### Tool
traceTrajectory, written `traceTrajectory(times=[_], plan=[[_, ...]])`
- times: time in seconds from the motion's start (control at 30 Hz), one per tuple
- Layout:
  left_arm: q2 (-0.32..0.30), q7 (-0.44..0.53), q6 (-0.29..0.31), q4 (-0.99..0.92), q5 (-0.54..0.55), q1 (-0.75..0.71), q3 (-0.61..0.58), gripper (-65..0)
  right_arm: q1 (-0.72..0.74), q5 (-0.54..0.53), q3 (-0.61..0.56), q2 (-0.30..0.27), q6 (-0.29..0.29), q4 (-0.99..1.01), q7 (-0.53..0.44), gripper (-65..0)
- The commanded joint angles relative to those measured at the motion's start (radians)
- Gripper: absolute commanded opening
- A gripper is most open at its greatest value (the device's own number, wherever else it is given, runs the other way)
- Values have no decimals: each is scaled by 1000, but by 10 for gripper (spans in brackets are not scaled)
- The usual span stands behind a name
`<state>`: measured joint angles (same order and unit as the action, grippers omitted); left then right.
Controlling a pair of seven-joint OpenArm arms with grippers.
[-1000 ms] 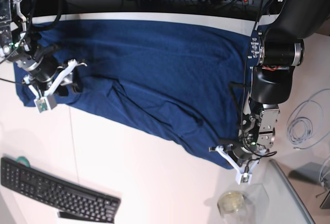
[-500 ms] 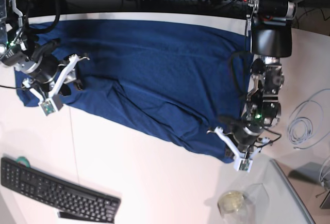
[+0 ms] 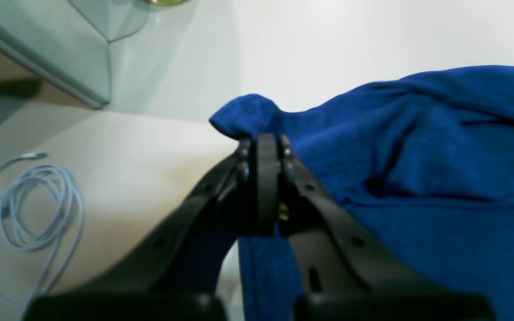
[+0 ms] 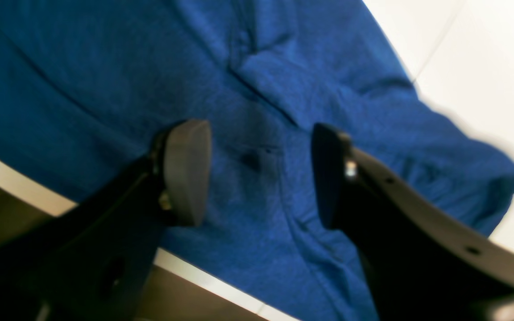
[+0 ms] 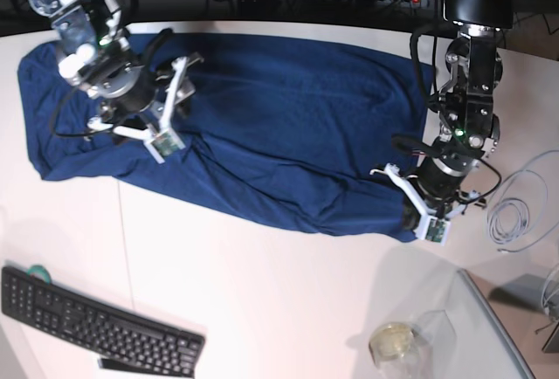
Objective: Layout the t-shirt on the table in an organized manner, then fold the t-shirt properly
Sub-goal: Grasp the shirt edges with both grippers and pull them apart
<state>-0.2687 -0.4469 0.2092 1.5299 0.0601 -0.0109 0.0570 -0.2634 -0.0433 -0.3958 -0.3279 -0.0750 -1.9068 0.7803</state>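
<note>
The dark navy t-shirt (image 5: 279, 126) lies spread across the white table (image 5: 262, 300), with folds near its middle. My left gripper (image 5: 403, 201) is at the shirt's lower right corner. In the left wrist view that gripper (image 3: 263, 147) is shut on a pinch of the t-shirt (image 3: 417, 156), whose edge bulges up behind the jaws. Over the shirt's left part my right gripper (image 5: 166, 104) hovers. Seen from the right wrist, the right gripper (image 4: 257, 171) is open, both pads apart above the t-shirt (image 4: 105, 89) and nothing between them.
A black keyboard (image 5: 96, 327) lies at the front left. A grey translucent tray (image 5: 493, 327) and a small round jar (image 5: 393, 341) sit at the front right. A coiled pale cable (image 5: 515, 213) lies right of the left arm. Cables run behind the table's far edge.
My right arm moved inward over the shirt and its jaws opened wider. The shirt's left end now lies spread flat. The left gripper drew the corner slightly back, still shut.
</note>
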Motion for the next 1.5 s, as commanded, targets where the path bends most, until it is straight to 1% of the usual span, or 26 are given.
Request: traceTrajectory(times=[0.0,0.03,0.1,0.2,0.33,0.6,0.77,0.9,0.93,1.0,1.1,1.17,1.2,1.23,1.4,1.47], plan=[[-16,23,-17,21,1,9,27,-650,19,39,-10,19,5,-17,-26,-296],[-16,23,-17,21,1,-4,39,-650,23,81,-16,34,2,-10,-26,-291],[-16,21,-17,21,1,-18,53,-650,40,127,-21,65,-4,11,-26,-291],[-17,23,-17,28,1,-44,57,-650,88,132,-39,85,-4,89,-29,-291],[-17,23,-17,34,1,-59,57,-650,144,132,-93,83,-3,220,-95,-291],[-11,18,-17,31,1,-50,51,-650,155,132,-99,77,-4,286,-109,-291],[-11,18,-17,27,1,-33,48,-650,194,132,-99,80,-4,356,-109,-294],[-10,18,-17,28,-1,-33,48,-650,206,132,-99,75,-4,373,-111,-302],[-10,18,-17,27,-1,-31,48,-650,207,132,-98,75,-4,373,-111,-320],[-10,18,-17,25,-1,-31,48,-650,210,132,-94,75,-7,373,-111,-377],[-10,18,-17,25,-1,-31,48,-650,224,132,-90,75,-55,376,-111,-500],[-10,18,-17,24,-1,-18,47,-650,229,133,-90,75,-62,398,-111,-576],[-10,18,-17,17,-1,-11,47,-650,237,133,-79,75,-62,409,-111,-602],[-10,18,-17,5,-1,-5,47,-650,238,133,-65,75,-62,416,-111,-612],[-5,20,-18,-55,-1,61,47,-650,241,133,25,74,-67,415,-111,-621],[7,20,-18,-64,-1,81,47,-650,244,133,59,66,-69,413,-111,-621]])
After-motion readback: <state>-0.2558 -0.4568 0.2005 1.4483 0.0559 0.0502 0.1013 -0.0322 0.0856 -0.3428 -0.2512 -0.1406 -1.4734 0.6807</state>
